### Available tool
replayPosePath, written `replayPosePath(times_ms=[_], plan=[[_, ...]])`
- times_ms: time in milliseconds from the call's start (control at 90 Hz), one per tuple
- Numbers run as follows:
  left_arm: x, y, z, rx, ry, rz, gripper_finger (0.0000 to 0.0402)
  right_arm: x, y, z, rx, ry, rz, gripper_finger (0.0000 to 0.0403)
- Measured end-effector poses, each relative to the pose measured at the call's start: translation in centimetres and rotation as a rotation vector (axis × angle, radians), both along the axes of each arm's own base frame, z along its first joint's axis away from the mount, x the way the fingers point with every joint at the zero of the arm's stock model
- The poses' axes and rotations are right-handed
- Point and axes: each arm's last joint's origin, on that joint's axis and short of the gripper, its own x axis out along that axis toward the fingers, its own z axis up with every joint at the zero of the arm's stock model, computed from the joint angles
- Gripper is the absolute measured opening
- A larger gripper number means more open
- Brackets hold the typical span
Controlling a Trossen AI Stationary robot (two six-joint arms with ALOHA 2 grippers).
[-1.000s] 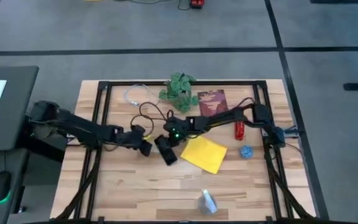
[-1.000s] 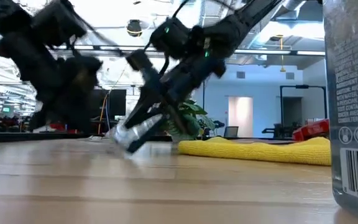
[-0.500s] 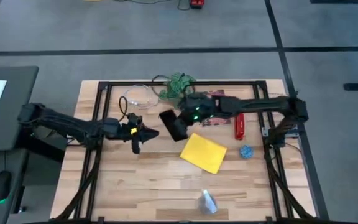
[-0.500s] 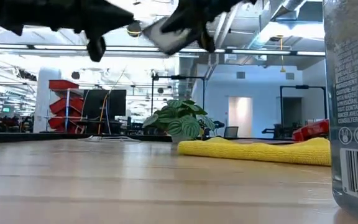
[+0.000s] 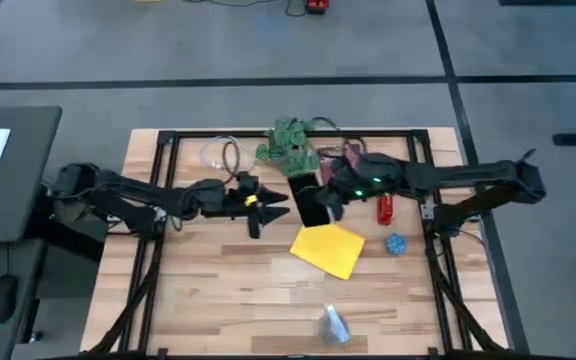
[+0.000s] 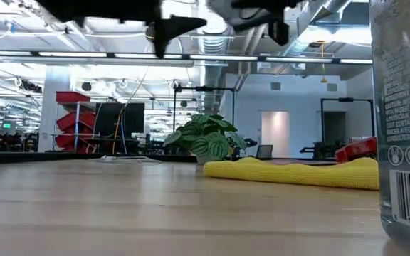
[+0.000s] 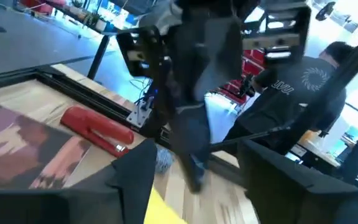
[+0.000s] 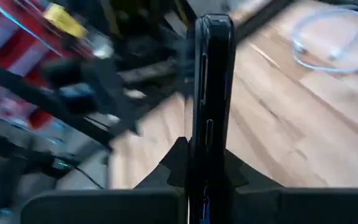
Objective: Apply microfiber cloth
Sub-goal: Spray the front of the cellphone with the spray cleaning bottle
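The yellow microfiber cloth (image 5: 328, 249) lies flat on the wooden table, near the middle; the low view shows it as a low yellow fold (image 6: 290, 171). Just beyond its far edge, my right gripper (image 5: 326, 196) is shut on a black smartphone (image 5: 306, 197) held up in the air. My left gripper (image 5: 266, 206) hovers open left of the phone, fingers pointing at it and touching nothing. The left wrist view shows its fingers (image 7: 135, 168) spread wide, with the phone (image 7: 197, 93) ahead of them. My right gripper pinches the smartphone between its two fingers (image 8: 174, 163), one on each flat face (image 8: 205, 146). It reaches in from the table's right side. The phone is lifted clear of the table and shows edge-on in the right wrist view.
A dark red booklet (image 5: 340, 158) and a potted plant (image 5: 288, 142) sit at the far edge, with a coiled cable (image 5: 218, 155) to their left. A red object (image 5: 385, 208) and a small blue ball (image 5: 396, 243) lie right of the cloth. A bottle (image 5: 333, 323) stands near the front. A person (image 7: 303, 93) stands beyond the table.
My right gripper has lifted the smartphone off the table and carried it up and toward the far right. My left gripper has risen, followed toward the right and opened. The cloth has stayed where it was.
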Motion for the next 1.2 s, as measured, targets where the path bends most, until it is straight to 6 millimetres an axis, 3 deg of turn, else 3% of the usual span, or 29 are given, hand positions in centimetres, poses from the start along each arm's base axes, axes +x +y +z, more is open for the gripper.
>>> replayPosePath(times_ms=[167, 289, 400, 533, 700, 867, 1000, 1200], plan=[[3.5, 0.3, 0.9, 0.031, 0.057, -0.019, 0.0199, -1.2, 0.4, -2.5, 0.011, -0.077, 0.012, 0.0010], [4.9, 0.3, 2.0, 0.034, 0.069, -0.029, 0.0175, -1.3, 0.6, -3.5, -0.001, -0.083, 0.041, 0.0010], [5.3, 0.3, 2.4, 0.034, 0.133, -0.031, 0.0129, -1.2, 0.6, -4.1, -0.017, -0.083, 0.046, 0.0011], [5.4, 0.2, 2.5, 0.030, 0.152, -0.049, 0.0044, -1.3, 0.6, -4.3, -0.047, -0.083, 0.063, 0.0021], [5.4, 0.3, 2.2, 0.029, 0.180, -0.028, 0.0029, -1.8, 0.3, -4.4, -0.126, -0.025, 0.085, 0.0071], [5.2, 0.2, 2.1, 0.012, 0.206, -0.028, 0.0005, -3.6, 0.2, -2.9, -0.178, 0.036, 0.192, 0.0141], [4.7, 0.2, 2.0, 0.019, 0.252, -0.013, 0.0005, -5.0, 1.8, -2.4, -0.163, 0.091, 0.360, 0.0203], [4.5, 0.9, 1.5, 0.019, 0.308, 0.040, 0.0004, -6.6, 7.7, -1.2, -0.143, 0.023, 0.709, 0.0268]])
